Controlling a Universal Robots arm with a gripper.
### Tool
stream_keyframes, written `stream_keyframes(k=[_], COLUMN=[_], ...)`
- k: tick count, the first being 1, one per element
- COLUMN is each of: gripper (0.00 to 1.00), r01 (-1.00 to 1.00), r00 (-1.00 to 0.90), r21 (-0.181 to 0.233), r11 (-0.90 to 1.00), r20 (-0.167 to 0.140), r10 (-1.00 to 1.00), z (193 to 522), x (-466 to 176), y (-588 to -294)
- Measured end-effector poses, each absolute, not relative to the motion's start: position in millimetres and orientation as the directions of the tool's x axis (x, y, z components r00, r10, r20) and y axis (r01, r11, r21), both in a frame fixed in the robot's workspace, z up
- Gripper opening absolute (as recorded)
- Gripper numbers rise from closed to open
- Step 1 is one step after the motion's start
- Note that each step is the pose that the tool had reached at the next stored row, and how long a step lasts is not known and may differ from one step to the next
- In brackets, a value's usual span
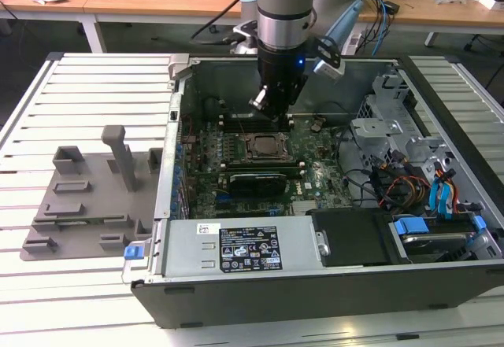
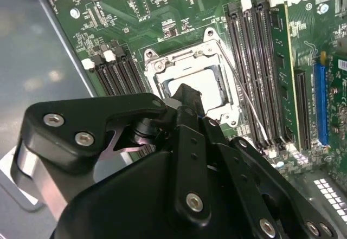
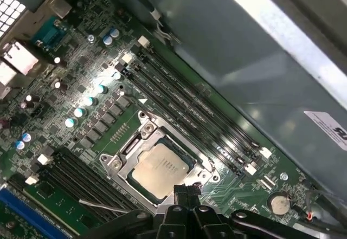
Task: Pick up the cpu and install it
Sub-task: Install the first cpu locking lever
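The cpu (image 3: pixel 160 170), a pale silver-grey square chip, lies flat inside the open socket frame (image 3: pixel 142 136) on the green motherboard. The second wrist view shows it as a bright square (image 2: pixel 203 84), partly hidden behind a fingertip. My gripper (image 3: pixel 185 189) hovers just over the chip's edge with its black fingers (image 2: pixel 187 95) together and nothing between them. In the exterior view the gripper (image 1: pixel 272 105) hangs inside the open computer case, slightly behind the socket (image 1: pixel 264 148).
Memory slots (image 3: pixel 190 117) flank the socket on both sides. A long black graphics card (image 1: pixel 256 180) lies in front of the socket. Drive cages and cables (image 1: pixel 409 174) fill the case's right end. A grey parts fixture (image 1: pixel 87 197) stands on the slatted table at the exterior view's left.
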State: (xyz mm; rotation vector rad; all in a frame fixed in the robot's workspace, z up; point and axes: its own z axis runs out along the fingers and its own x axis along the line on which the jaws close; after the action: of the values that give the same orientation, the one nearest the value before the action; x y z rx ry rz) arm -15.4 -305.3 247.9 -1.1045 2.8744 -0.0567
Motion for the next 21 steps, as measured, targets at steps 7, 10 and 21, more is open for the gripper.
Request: stream_keyframes(k=[7,10,21], gripper=[0.11,0.11,0.11], r01=[-0.723,-0.754,-0.597], r00=[-0.687,-0.653,-0.799], r21=[-0.056,-0.056,-0.064], r11=[0.689,0.655,0.799], r20=[-0.045,-0.045,-0.037], r10=[-0.725,-0.756,-0.600], z=[247.9,247.9,247.9], x=[-15.4,-15.4,-15.4], y=[-305.3,-305.3,-305.3])
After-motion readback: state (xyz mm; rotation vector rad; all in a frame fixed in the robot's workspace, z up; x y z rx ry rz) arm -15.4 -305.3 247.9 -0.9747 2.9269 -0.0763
